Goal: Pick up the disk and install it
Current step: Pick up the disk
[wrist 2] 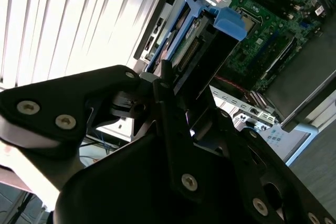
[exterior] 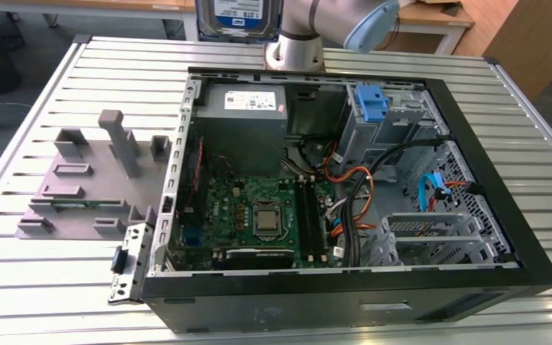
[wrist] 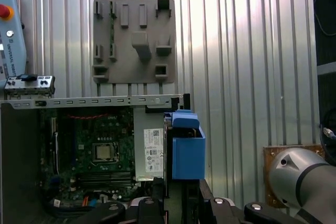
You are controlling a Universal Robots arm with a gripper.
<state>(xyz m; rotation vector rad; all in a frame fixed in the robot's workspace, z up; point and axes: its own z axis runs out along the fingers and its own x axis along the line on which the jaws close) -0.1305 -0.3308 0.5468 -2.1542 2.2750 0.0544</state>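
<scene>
The disk point(exterior: 238, 16), a flat metal drive with a white-and-blue label, hangs at the top edge of the exterior view, above the far side of the open computer case point(exterior: 506, 215). In the second wrist view, my gripper point(wrist 2: 184, 85) is shut on the disk point(wrist 2: 191, 45), its black fingers point(wrist 2: 167, 80) pressing on the blue bracket point(wrist 2: 228, 22) that frames it. The first wrist view looks down on the blue bracket point(wrist: 188, 153) between the gripper point(wrist: 181, 190) fingers, just outside the case wall. The disk is in the air, touching neither case nor table.
Inside the case are a grey power-supply box point(exterior: 242, 108), a green motherboard point(exterior: 256, 215), orange and black cables point(exterior: 353, 194), a blue latch point(exterior: 372, 104) and a metal drive cage point(exterior: 430, 233). A grey parts fixture point(exterior: 94, 180) lies on the slatted table at the exterior view's left.
</scene>
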